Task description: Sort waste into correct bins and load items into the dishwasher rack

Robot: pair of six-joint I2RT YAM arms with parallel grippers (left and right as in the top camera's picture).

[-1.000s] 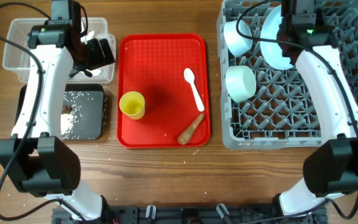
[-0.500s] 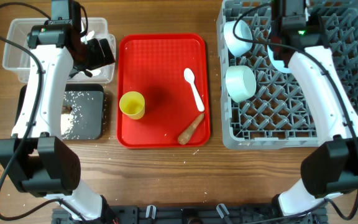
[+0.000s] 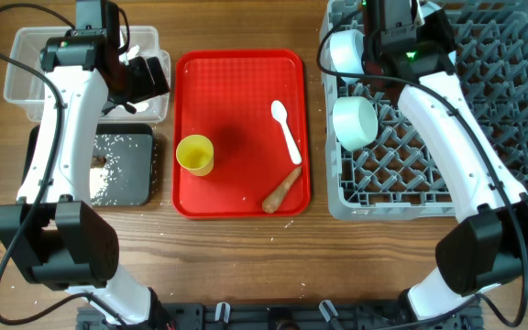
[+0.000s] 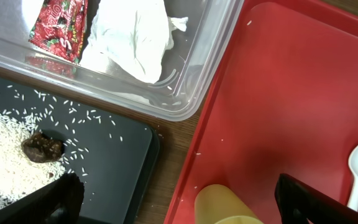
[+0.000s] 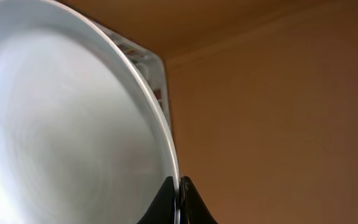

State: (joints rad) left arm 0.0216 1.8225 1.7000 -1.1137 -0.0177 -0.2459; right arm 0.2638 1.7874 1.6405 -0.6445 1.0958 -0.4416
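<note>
Seating the light blue plate [image 5: 61,124] upright between pegs looks like the step in hand, so lower it edge-first into a free row and let go only once it leans on a peg, clear of the bowls. From overhead, your right arm [image 3: 447,119] reaches long across the dishwasher rack [image 3: 401,209] to its far left corner, wrist beside the upper bowl [image 3: 345,50] and beyond the second bowl [image 3: 356,121]; the plate is mostly hidden beneath it. Your left arm [image 3: 62,119] bends over the clear tub [image 3: 21,87], the black tray [image 3: 122,194] just beside that. On the red tray [image 3: 236,92] lie the yellow cup [image 3: 194,154], spoon [image 3: 286,128] and carrot-like piece [image 3: 282,188]. The left wrist view shows your left gripper [image 4: 179,186] spread wide and empty, looking down on wrapper [image 4: 58,28] and tissue [image 4: 132,34] in the tub, rice [image 4: 5,149] and a brown lump [image 4: 42,148] in the black tray. The right wrist view shows your right gripper [image 5: 179,190] pinching the plate by its rim, held on edge.
</note>
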